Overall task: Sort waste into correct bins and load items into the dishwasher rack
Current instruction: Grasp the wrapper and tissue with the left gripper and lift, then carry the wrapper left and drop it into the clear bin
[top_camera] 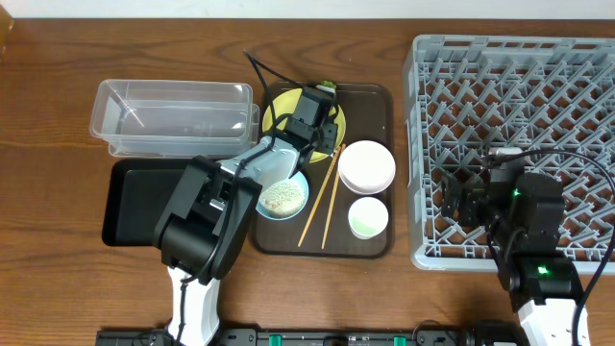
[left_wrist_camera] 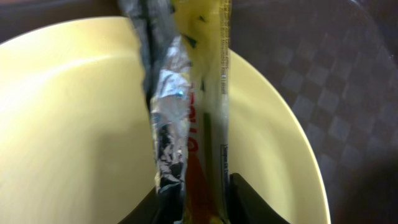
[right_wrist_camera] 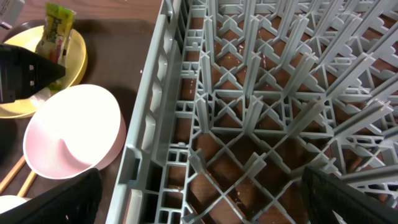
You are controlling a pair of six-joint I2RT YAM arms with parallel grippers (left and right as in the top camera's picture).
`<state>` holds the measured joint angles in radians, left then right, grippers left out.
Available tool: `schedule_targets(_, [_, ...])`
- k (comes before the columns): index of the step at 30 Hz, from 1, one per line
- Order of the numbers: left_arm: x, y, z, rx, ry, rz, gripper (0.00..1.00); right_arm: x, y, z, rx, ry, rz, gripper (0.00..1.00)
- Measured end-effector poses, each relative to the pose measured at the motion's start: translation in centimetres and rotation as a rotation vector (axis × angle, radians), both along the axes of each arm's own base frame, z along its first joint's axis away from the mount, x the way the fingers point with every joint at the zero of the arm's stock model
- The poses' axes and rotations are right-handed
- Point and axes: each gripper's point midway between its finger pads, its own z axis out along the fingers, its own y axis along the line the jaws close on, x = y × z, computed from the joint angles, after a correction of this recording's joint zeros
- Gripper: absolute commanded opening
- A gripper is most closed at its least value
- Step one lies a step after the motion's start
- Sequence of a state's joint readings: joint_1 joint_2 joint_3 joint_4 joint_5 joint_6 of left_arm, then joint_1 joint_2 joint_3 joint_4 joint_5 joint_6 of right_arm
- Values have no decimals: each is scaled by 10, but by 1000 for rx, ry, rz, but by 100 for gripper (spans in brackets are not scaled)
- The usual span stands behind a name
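**Step in hand:** waste sorting, wrapper pick-up.

**Left end effector** (left_wrist_camera: 199, 202): still closing on the snack wrapper (left_wrist_camera: 193, 93). The left wrist view shows the dark fingers (left_wrist_camera: 249, 199) closing around the wrapper's lower end. The wrapper stands roughly upright over the yellow plate (left_wrist_camera: 74, 124). The right wrist view suggests it is still resting on the plate, though the contact point is hidden.

**Right end effector** (right_wrist_camera: 202, 186): fingers wide apart, holding nothing, hovering over the near-left part of the dishwasher rack (top_camera: 519, 96).

**On the brown serving tray** (top_camera: 370, 96):
- yellow plate, at the back
- light-blue bowl (top_camera: 304, 202) holding the rice grains (top_camera: 282, 197), in front of the plate
- two chopsticks (top_camera: 322, 197), lying diagonally in the middle
- white-pink bowl (top_camera: 366, 165), to the right of the chopsticks
- pale-green cup (top_camera: 368, 217), just in front of the white-pink bowl

**Bins:** the clear tub (top_camera: 101, 111) and the black tray (top_camera: 125, 226) sit on the worktop (top_camera: 58, 58) to the left of the serving tray, with the tub behind the black tray. Neither appears to hold waste.

**Progress (judged):** early. The rack has no items in it, and the rice is not yet dealt with.

**Next move calls for:**
- a firm hold on the thin foil
- a lift well clear of the plate rim
- a carry leftward to whichever bin takes packaging – the frames do not show which one
- release only once the wrapper is over that bin's inside
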<state>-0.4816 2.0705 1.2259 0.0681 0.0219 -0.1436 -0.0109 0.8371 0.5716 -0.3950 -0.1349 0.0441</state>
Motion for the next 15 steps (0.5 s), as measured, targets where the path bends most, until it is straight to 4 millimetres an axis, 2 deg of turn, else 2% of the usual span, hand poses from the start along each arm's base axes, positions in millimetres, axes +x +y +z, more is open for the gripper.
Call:
schedule_targets(2, [2,1,3,-5,-7,4,11,0,0,0,0,0,0,99])
schedule_targets(7, [10,12,28,-23,-48,28,9,0,0,0,0,0,0,99])
schedule_targets(15, [26,39,108,-86,-186,89,10,0,0,0,0,0,0,99])
